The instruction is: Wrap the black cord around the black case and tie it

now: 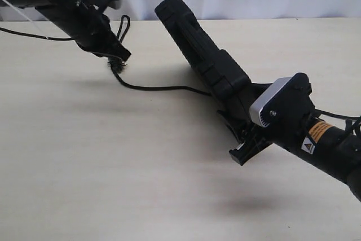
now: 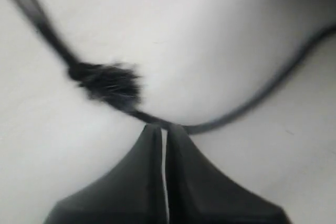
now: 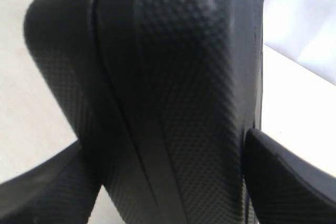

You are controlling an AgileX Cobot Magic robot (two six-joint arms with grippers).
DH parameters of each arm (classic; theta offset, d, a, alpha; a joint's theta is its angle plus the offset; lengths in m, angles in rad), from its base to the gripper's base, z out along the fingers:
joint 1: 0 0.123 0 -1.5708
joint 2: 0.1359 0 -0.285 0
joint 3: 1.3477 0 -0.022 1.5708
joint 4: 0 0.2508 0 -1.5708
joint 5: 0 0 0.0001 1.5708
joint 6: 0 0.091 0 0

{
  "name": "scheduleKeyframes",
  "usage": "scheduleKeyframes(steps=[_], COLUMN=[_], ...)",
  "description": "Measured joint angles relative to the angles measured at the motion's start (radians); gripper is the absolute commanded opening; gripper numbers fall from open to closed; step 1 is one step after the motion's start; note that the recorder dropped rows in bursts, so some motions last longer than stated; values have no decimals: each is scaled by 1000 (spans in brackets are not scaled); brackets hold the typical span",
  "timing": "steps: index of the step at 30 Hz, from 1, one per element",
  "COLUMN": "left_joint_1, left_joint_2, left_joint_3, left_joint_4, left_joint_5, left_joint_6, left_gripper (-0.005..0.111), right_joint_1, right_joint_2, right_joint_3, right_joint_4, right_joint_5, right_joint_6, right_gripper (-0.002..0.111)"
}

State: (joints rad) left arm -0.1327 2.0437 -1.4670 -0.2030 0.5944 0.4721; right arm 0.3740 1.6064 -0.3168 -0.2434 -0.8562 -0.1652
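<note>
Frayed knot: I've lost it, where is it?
In the exterior view's left, the knot is just under the left pincer, which is shut on nothing.

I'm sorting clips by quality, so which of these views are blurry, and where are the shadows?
Exterior view: sharp, soft even light, faint shadows on the table beside the case. Left wrist view: blurred all over, cord and frayed knot smeared. Right wrist view: case fills the frame, texture sharp mid-frame, edges soft.
</note>
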Motion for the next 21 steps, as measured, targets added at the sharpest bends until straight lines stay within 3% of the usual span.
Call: scheduleKeyframes(steps=[2, 5, 11, 14, 21], left_joint_1=[18, 37, 38, 38, 38], left_joint_2=[19, 69, 188, 230, 344], left_joint_3=[-7, -11, -44, -119, -330], left_joint_4=[102, 147, 151, 143, 143], left_joint_5=[-72, -151, -269, -256, -80], left_joint_6=[-183, -285, -350, -407, -460], left_gripper=[4, 6, 38, 47, 47], right_joint_1=[0, 0, 0, 0, 0], right_joint_2=[0, 0, 0, -2, -2], right_joint_3=[0, 0, 0, 0, 0], right_joint_4=[0, 0, 0, 0, 0], right_joint_5=[0, 0, 0, 0, 0], right_joint_6=[0, 0, 0, 0, 0], right_gripper=[5, 5, 5, 5, 5])
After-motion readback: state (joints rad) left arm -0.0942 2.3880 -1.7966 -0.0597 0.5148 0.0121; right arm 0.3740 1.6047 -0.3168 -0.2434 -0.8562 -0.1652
